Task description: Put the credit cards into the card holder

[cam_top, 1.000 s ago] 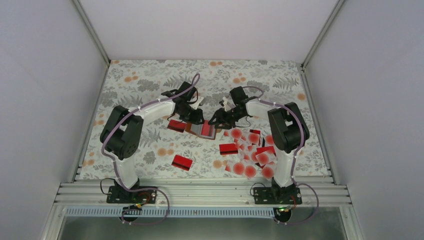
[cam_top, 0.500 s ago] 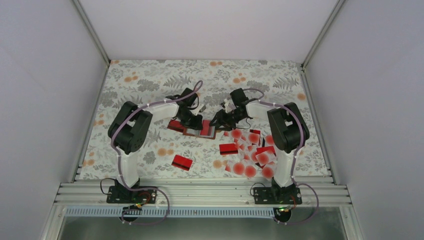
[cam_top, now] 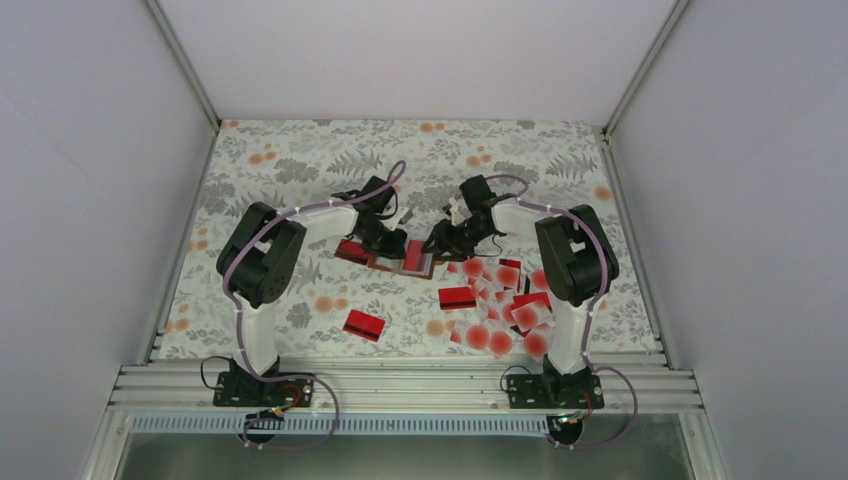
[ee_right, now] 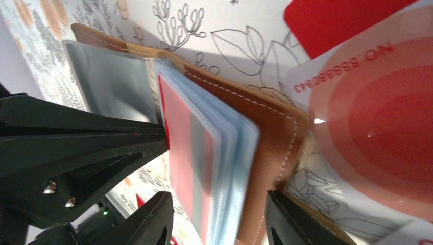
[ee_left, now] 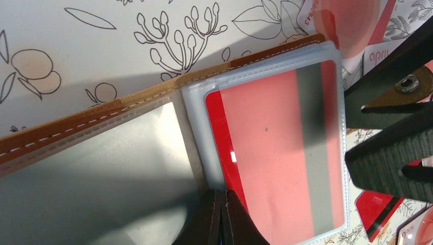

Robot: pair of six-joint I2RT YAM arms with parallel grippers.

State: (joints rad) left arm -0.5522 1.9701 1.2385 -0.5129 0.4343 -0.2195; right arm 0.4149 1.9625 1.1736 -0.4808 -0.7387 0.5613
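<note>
The card holder [cam_top: 398,260] lies open mid-table, with brown leather [ee_left: 102,118] outside and pale sleeves inside. A red credit card [ee_left: 275,153] with a dark stripe sits in the top clear sleeve, its left edge sticking out. My left gripper [ee_left: 222,199] is shut, its tips resting at that protruding edge with nothing between them. My right gripper [ee_right: 219,204] is part open around the holder's sleeve stack and leather cover [ee_right: 265,138], one finger on each side. Its fingers [ee_left: 388,158] also show at the right of the left wrist view.
Several loose credit cards, red ones and whitish ones with red dots, are piled to the right [cam_top: 505,300]. Single red cards lie at the front left [cam_top: 364,324] and left of the holder [cam_top: 350,250]. A whitish dotted card [ee_right: 383,127] lies beside the leather cover.
My left gripper has closed fully from part open, and the left arm has shifted lower toward the holder. The right gripper has stayed in place on the holder.
</note>
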